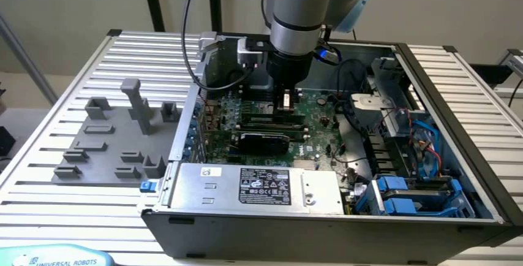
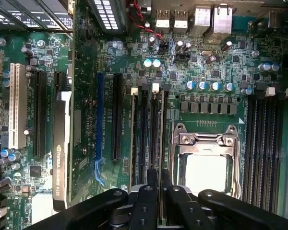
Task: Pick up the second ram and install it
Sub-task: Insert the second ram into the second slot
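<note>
Soft, even light filled the exterior view, brightest on the pale wall and the ribbed table [image 1: 65, 70], while the inside of the computer case [image 1: 327, 226] sat in darker shade with a faint sheen on the metal power supply box [image 1: 253, 186]. In the wrist view the motherboard [image 2: 86, 143] was evenly lit and fairly sharp, but the bare plate in the processor socket [image 2: 205, 170] glared to a washed-out white. The dark gripper [image 2: 159, 189] close to the lens looked soft and blurred.
</note>
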`<state>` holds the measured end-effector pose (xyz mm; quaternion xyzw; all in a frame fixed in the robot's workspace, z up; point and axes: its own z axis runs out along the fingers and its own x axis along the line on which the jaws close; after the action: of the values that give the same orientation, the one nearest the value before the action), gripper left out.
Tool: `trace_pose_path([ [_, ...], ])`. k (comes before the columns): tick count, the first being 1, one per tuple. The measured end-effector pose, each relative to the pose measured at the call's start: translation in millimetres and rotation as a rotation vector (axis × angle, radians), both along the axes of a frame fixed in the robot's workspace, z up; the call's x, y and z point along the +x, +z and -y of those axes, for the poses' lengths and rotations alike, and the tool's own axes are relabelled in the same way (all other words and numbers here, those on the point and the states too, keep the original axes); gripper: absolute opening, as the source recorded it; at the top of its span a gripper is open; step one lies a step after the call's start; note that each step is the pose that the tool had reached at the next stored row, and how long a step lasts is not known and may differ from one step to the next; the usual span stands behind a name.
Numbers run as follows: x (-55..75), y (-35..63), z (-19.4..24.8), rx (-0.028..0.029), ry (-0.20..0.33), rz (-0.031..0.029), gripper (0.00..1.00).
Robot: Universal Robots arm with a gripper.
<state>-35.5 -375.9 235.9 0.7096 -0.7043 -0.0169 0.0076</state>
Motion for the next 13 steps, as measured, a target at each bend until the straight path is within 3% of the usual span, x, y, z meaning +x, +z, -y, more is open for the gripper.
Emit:
trace_pose_path([
  [13,1.9,-3.4,2.3,0.0002,-0.004,-0.0053,0.14],
])
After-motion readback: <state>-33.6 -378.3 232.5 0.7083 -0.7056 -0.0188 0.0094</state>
